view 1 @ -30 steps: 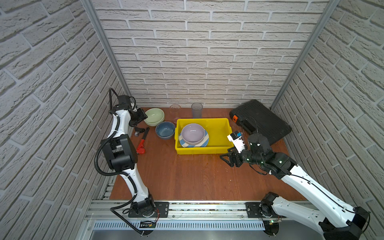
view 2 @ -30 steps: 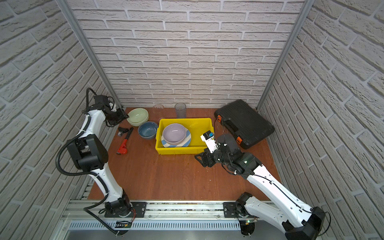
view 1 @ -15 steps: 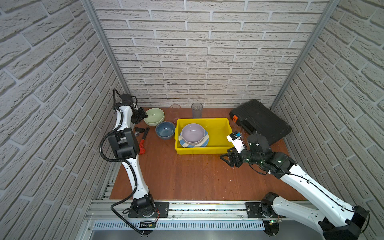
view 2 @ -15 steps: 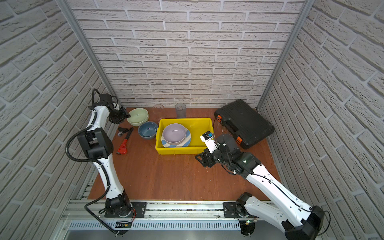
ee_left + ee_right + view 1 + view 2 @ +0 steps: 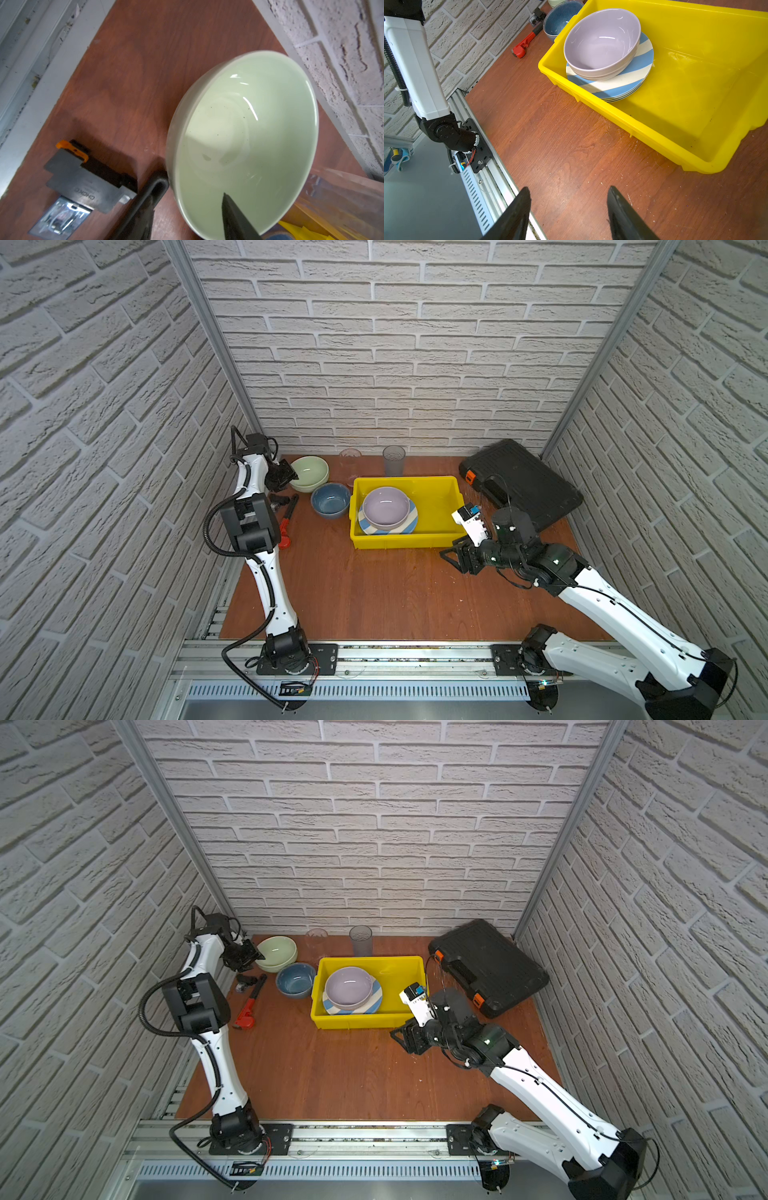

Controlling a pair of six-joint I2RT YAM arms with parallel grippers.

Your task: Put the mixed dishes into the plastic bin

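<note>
Brick walls box the brown surface (image 5: 374,593) on three sides. Since a second ago the left arm has swung in. The left pincer (image 5: 293,477) now straddles the green bowl (image 5: 309,472) rim, one finger inside, one outside, jaws apart, not clamped. The right pincer (image 5: 453,558) has barely moved: wide, empty, low by the bin (image 5: 436,506) front corner. Green bowl is likely the next pick.

Already in the bin, left half: lavender bowl (image 5: 386,506) on striped plate (image 5: 409,522). Still out: green bowl at back left, blue bowl (image 5: 330,498) just beside the bin, grey tumbler (image 5: 394,460) and clear tumbler (image 5: 349,462) behind it.

Bin's right half is bare. Green bowl sits tight between wall, blue bowl and wrench (image 5: 286,522), so lifting straight up looks safest. Front of the surface is open.
</note>
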